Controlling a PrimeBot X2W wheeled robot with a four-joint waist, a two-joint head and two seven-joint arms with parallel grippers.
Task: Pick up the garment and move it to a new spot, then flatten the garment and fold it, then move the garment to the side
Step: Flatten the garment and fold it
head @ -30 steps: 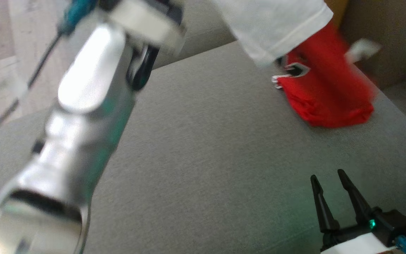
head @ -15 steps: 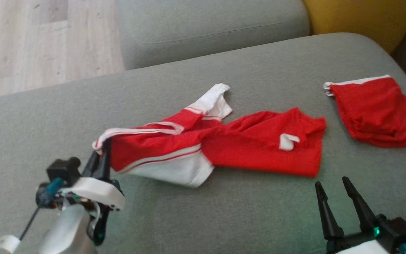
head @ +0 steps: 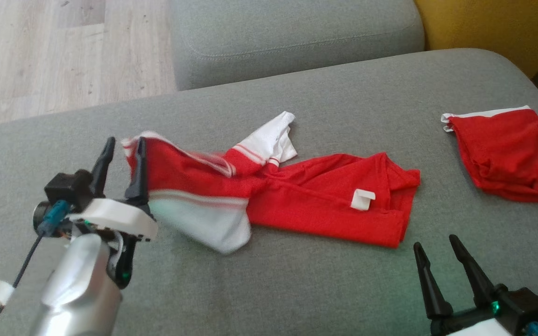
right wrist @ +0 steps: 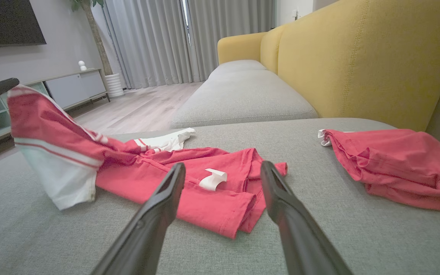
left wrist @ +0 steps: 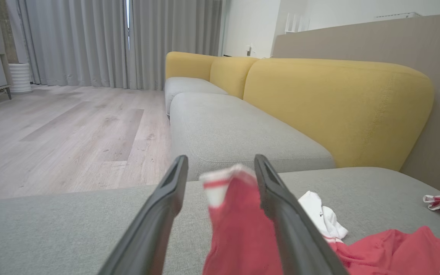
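At the far left, the left gripper (head: 125, 144) hovers low over the grey seat cushion (head: 297, 289). Its jaws are parted. A striped corner (left wrist: 227, 179) of the red-and-white shirt (head: 325, 205) stands up between them, leaning against the right-hand finger but not pinched. That corner looks blurred, so I'd guess it is dropping.

The rest of the shirt lies rumpled across the middle of the cushion. One white sleeve (head: 273, 140) is flung toward the back, and a white label (head: 361, 199) is turned up on the red body. To my eye the shirt has reached its new spot and the flattening comes next.

To do that well, the left arm should lift straight away from the cloth, so the finger doesn't drag the raised corner along and bunch it further. Each gripper can then take an outer edge, one at the striped end and one at the doubled-over red end. They should draw the edges apart low over the cushion, because the fabric looks thin and slippery and will crease again if it is let fall from any height.

The right gripper (head: 435, 241) waits near the front edge of the cushion, just short of the shirt. Its fingers are spread wide and hold nothing.

Further right lies a second red garment (head: 507, 154), well apart from the shirt. The spreading pull should stop short of it.
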